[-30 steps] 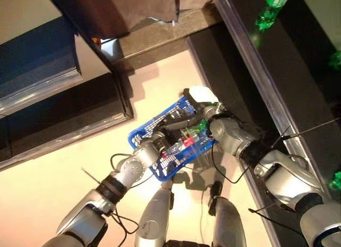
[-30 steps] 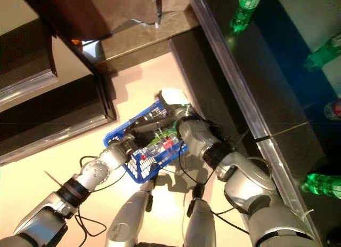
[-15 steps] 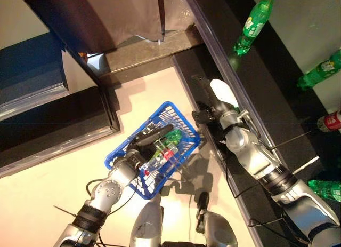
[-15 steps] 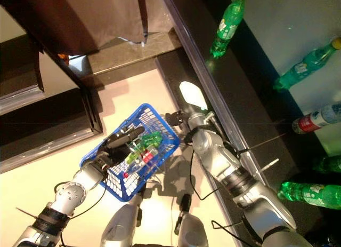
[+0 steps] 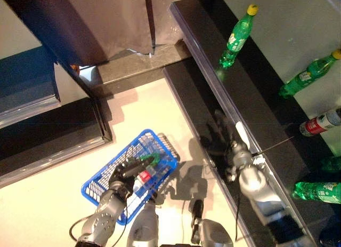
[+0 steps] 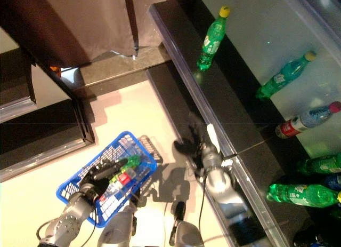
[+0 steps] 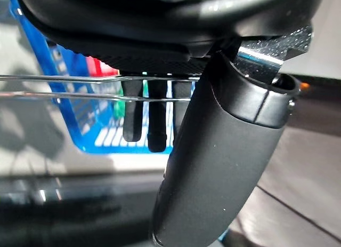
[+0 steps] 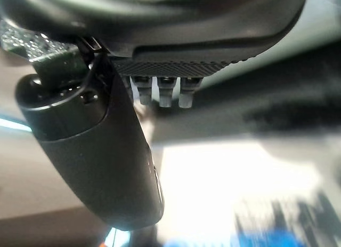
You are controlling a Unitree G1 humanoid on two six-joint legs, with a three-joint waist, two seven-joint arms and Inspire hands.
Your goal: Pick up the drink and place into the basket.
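Basket of blue plastic mesh hangs from the left hand, whose dark fingers are curled round its thin wire handle. Just beyond those fingers, inside the basket, lie two drinks, a green bottle and a clear one with red cap and red label. The right hand is well apart from it, up by the dark glossy counter edge, fingers spread and holding nothing. Farther along the counter from that hand stands a green plastic bottle with yellow cap.
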